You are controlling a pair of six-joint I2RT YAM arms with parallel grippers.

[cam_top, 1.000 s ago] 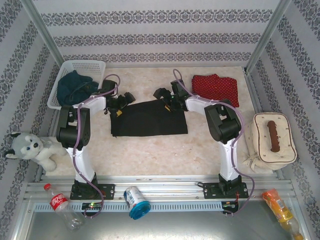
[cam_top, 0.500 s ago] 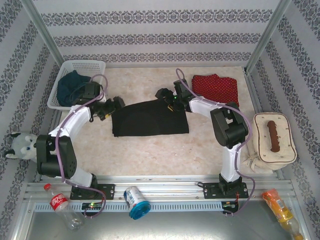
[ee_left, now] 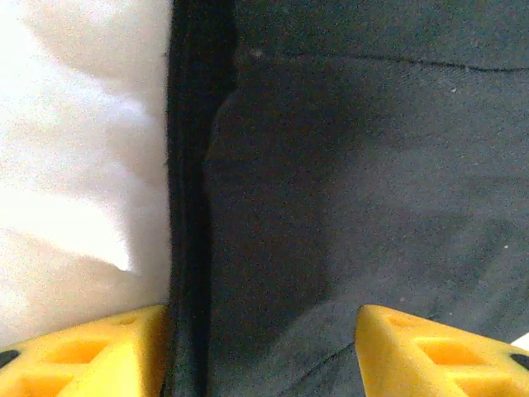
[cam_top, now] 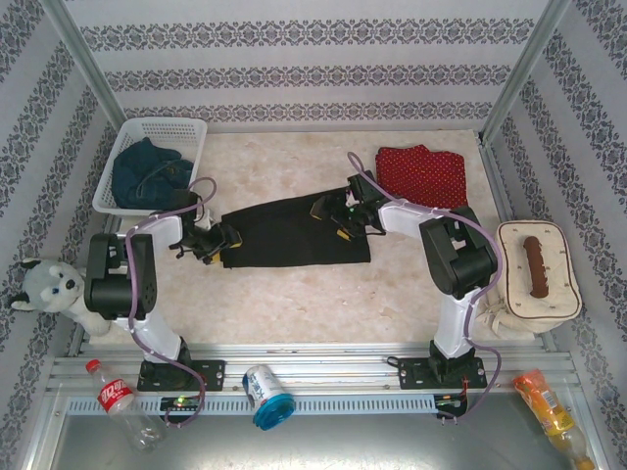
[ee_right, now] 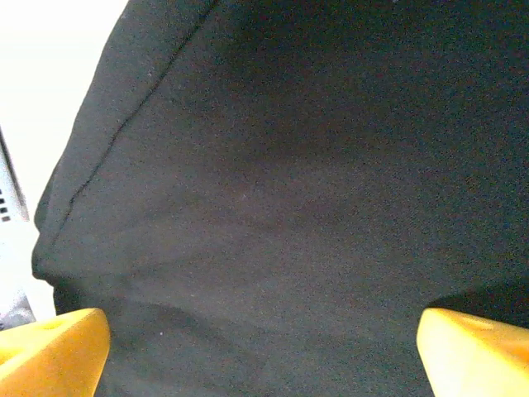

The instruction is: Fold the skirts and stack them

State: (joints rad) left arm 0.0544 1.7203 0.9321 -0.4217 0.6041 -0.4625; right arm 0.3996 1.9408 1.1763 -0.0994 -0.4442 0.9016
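Observation:
The plain black skirt lies flat in the middle of the table. My left gripper is low at its left edge; in the left wrist view its yellow fingertips stand apart, one on each side of the dark hem, so the left gripper is open. My right gripper hovers over the skirt's far right corner, and the right gripper is wide open above black cloth. The red polka-dot skirt lies folded at the far right. Dark blue denim is bunched in the basket.
The white mesh basket stands at the far left. A plush husky sits off the table's left edge, a cream bag off the right. Bottles and a can lie on the front rail.
My left arm has swung from beside the basket down to the black skirt's left edge, and its jaws have narrowed. The right gripper has shifted slightly nearer over the skirt.

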